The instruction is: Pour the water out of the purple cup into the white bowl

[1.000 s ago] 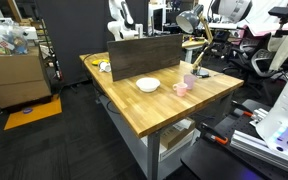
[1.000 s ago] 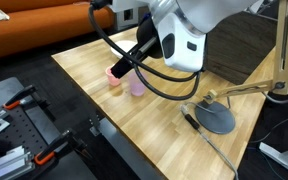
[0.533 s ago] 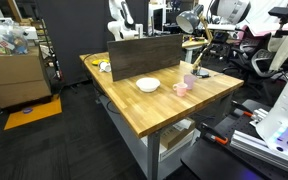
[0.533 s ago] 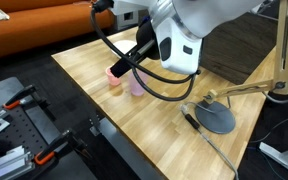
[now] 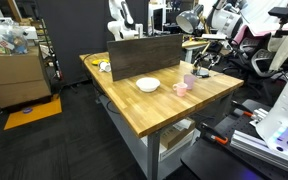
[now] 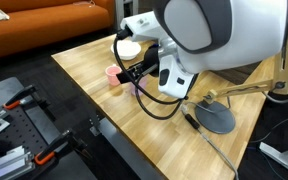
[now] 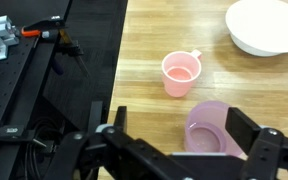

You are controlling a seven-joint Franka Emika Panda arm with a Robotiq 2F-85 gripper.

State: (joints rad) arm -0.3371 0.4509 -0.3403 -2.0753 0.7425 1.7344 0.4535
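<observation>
The purple cup (image 7: pixel 212 128) stands upright on the wooden table (image 7: pixel 154 40) with water in it; it also shows in an exterior view (image 5: pixel 189 80). My gripper (image 7: pixel 182 125) is open, with both fingers still above the cup. The gripper shows well above the table in both exterior views (image 5: pixel 196 72) (image 6: pixel 142 78). The white bowl (image 7: pixel 267 25) sits empty further along the table, and shows in an exterior view (image 5: pixel 148 85).
A pink cup (image 7: pixel 180 72) (image 6: pixel 113 75) stands between the purple cup and the bowl. An upright dark board (image 5: pixel 144 55) lines the table's back. A desk lamp base (image 6: pixel 216 117) with a cable lies nearby. Black gear with orange clamps (image 7: pixel 24 40) sits beyond the table edge.
The arm has come down and swung over the purple cup; the open fingers are still above it. The cups and the bowl have not moved.
</observation>
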